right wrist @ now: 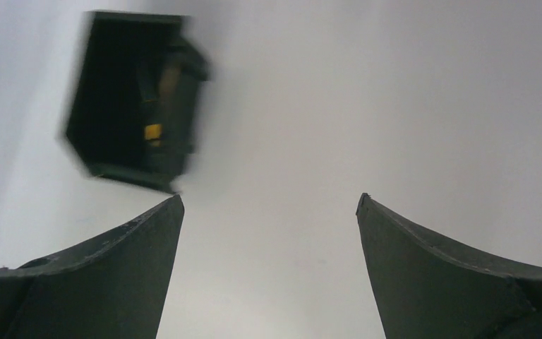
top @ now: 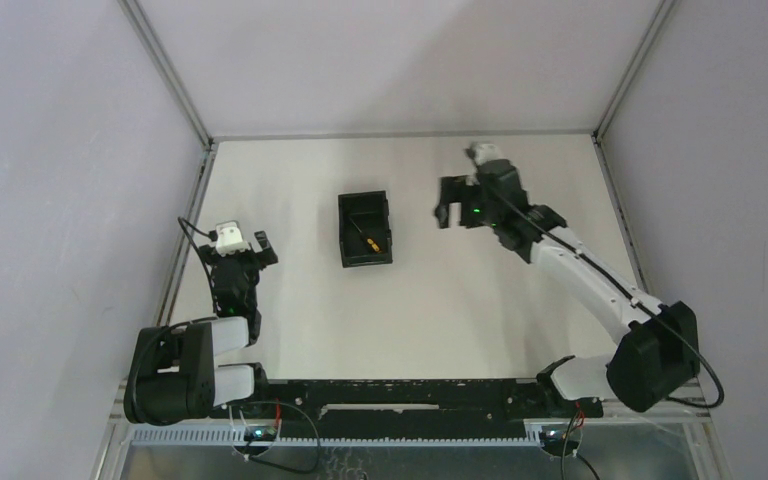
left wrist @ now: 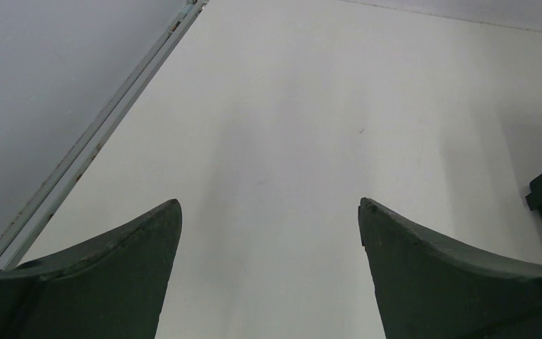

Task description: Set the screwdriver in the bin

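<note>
Here, the screwdriver [top: 370, 241] lies inside the bin [top: 344, 230] on the desk [top: 460, 300]; the right tool [right wrist: 268, 200] hangs spread and empty near it, the left tool [left wrist: 269, 205] spread too, well apart.

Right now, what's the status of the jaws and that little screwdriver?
Left gripper, right gripper: jaws open, empty. Screwdriver lying inside the bin. Nothing seen in the way.

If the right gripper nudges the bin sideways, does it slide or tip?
Probably slides: the bin sits flat on the smooth table, with a broad footprint. Likely light: an open, plastic-looking box holding only the screwdriver, which may roll or rattle inside.
</note>
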Available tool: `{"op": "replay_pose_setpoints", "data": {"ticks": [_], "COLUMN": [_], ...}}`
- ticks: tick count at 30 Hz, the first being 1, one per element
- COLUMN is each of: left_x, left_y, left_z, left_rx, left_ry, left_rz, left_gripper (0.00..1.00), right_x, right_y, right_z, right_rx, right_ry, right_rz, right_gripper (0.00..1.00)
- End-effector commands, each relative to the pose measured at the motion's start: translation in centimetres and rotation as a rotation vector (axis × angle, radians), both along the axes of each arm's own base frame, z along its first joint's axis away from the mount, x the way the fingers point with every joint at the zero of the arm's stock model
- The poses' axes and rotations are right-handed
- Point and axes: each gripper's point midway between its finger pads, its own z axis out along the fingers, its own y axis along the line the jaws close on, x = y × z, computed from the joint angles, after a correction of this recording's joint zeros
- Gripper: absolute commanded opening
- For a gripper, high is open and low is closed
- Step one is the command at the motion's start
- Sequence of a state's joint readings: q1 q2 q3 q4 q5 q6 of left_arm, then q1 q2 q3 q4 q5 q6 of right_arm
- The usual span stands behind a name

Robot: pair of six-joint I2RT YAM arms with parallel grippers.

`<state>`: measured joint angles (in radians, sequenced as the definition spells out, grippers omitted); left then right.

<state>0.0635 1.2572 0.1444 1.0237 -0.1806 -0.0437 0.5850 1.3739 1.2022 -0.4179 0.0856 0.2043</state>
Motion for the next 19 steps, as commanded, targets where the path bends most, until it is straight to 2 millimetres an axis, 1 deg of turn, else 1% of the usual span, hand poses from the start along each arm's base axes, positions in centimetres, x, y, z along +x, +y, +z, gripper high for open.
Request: {"op": "replay_pose_setpoints", "data": {"ticks": [1,5,7,9,10,13,16,19], "left_x": [1.4,1.3,1.3,1.3,1.3,1.3,1.3,1.4], "left_y": [0.0,0.0,0.0,0.0,0.0,0.0,0.0,0.0], "left_z": [2.8,2.8,2.8,2.8,2.8,2.8,2.8,2.8], "left_rx": [0.022,0.022,0.022,0.022,0.023,0.022,0.022,0.022], "left_ry": [-0.079,-0.078,-0.077,-0.077,-0.077,-0.077,-0.076,-0.079], "left_rz": [-0.002,-0.003,-0.004,-0.003,-0.003,-0.004,-0.003,-0.002], "left_gripper": [1.0,1.0,1.0,1.0,1.0,1.0,1.0,1.0], "right_x": [0.9,-0.2,-1.4,-2.8,-3.3,-4.6,-5.3,-5.4], "right_y": [-5.4,-10.9,-13.1,-14.8,-15.4,-16.9,-17.0,-16.9], "right_z": [-0.7,-3.5,-4.4,-6.6,-7.1,-8.5,-9.1,-9.0], "right_rx": [0.156,0.125,0.125,0.117,0.117,0.112,0.124,0.139], "right_ry": [-0.014,-0.041,-0.063,-0.056,-0.059,-0.067,-0.083,-0.101], "right_rz": [-0.147,-0.308,-0.376,-0.424,-0.442,-0.486,-0.478,-0.478], "right_gripper": [1.0,1.0,1.0,1.0,1.0,1.0,1.0,1.0]}}
